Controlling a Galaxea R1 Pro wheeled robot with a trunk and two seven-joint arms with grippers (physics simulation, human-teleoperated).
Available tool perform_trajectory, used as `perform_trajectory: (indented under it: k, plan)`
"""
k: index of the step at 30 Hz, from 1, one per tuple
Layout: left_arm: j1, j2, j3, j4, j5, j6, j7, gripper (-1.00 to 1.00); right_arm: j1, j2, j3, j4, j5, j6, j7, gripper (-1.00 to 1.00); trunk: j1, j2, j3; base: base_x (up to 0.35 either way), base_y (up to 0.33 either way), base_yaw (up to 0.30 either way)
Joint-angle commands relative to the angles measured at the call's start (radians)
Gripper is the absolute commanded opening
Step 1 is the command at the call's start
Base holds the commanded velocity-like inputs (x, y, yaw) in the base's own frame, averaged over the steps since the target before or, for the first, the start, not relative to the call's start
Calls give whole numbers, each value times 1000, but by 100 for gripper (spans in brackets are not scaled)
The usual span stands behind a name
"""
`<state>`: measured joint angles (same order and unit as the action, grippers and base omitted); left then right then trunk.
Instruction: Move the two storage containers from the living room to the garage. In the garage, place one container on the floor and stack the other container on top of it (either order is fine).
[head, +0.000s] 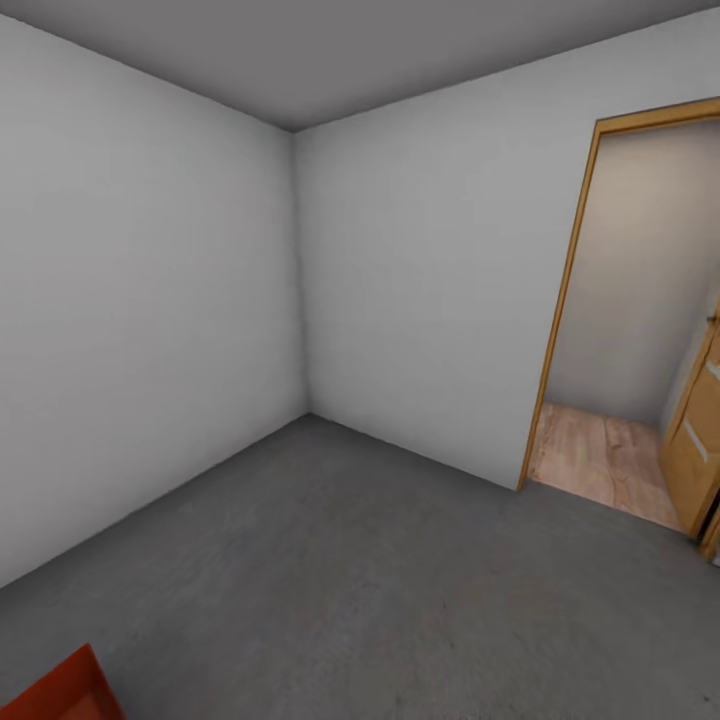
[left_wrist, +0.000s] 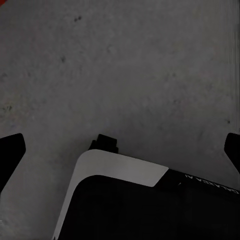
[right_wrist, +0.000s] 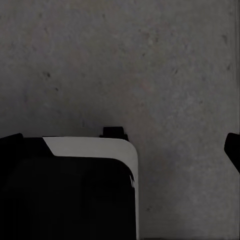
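One storage container (head: 60, 690) corner sits on the grey garage floor (head: 350, 560); both grippers (left_wrist: 120, 150) (right_wrist: 125, 150) hang spread apart, seemingly holding nothing.

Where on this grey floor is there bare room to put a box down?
The grey concrete floor lies bare from the white corner walls across to the wooden door frame. It is tighter at the near left, by the orange-red container's corner.
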<state>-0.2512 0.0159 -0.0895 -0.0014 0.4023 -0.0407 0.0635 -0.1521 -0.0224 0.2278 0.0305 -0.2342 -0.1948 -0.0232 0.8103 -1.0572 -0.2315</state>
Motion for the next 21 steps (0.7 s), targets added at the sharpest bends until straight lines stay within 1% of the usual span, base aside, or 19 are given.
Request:
perform_trajectory:
  k: [1,15,21]
  plan:
    - [0,0,-9,0,7,-2,2,100,-1,1,8,3,-8,-5,-2,100,0,-1,-1,0,0,-294]
    - [0,2,-9,0,8,-2,2,100,-2,3,8,3,-8,-6,-5,100,0,-1,-1,0,0,-296]
    - [0,1,-9,0,10,-2,2,100,-1,2,8,3,-2,-8,2,100,0,-1,-1,0,0,-299]
